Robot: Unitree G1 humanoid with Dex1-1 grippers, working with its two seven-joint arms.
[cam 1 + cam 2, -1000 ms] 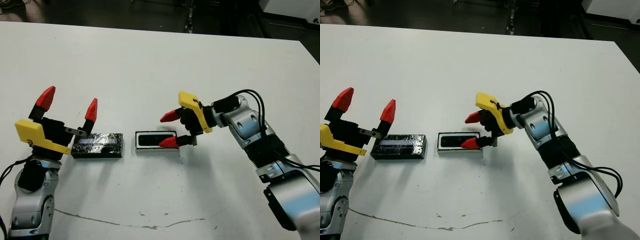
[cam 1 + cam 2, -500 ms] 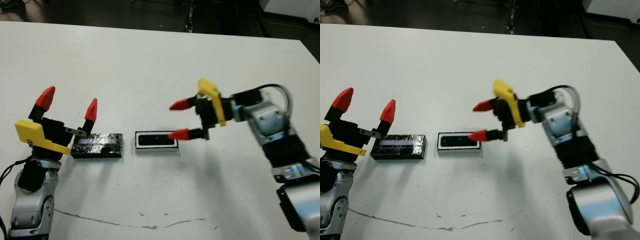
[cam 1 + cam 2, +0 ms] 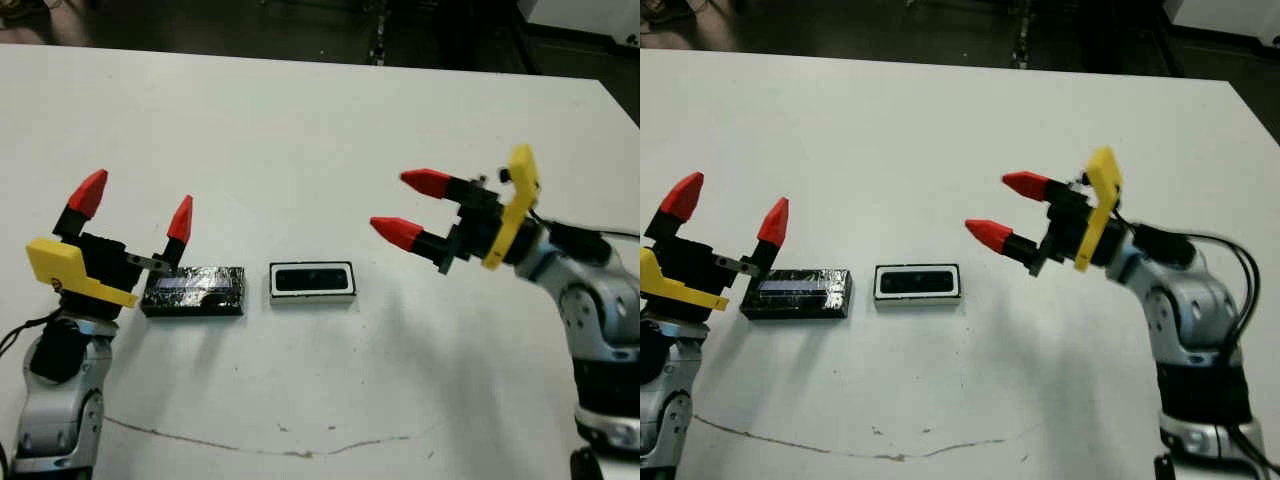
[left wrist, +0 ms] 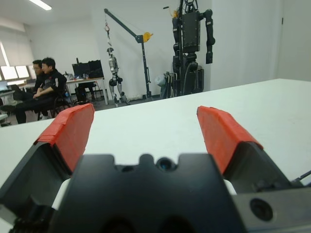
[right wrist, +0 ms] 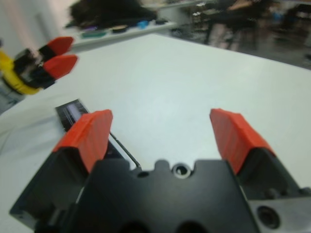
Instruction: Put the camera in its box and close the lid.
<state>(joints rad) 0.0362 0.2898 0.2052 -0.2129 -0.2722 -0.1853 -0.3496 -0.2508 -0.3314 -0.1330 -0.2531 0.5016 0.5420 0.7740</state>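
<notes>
Lying inside the box [image 3: 312,282] on the tabletop [image 3: 300,130], the camera [image 3: 311,280] sits just right of the lid [image 3: 194,290]. Left gripper [image 3: 134,210] hovers at the lid, right gripper [image 3: 410,205] apart, both jaws released.

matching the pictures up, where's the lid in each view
Left eye: lid, lower left, beside the box.
Right eye: lid, lower left.
Left wrist: not in view.
Right wrist: dark strip beyond the fingers.
Shared landmark: left pincer, just above it.

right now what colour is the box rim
White, around the dark camera inside the box; clearest in the left eye view.
</notes>
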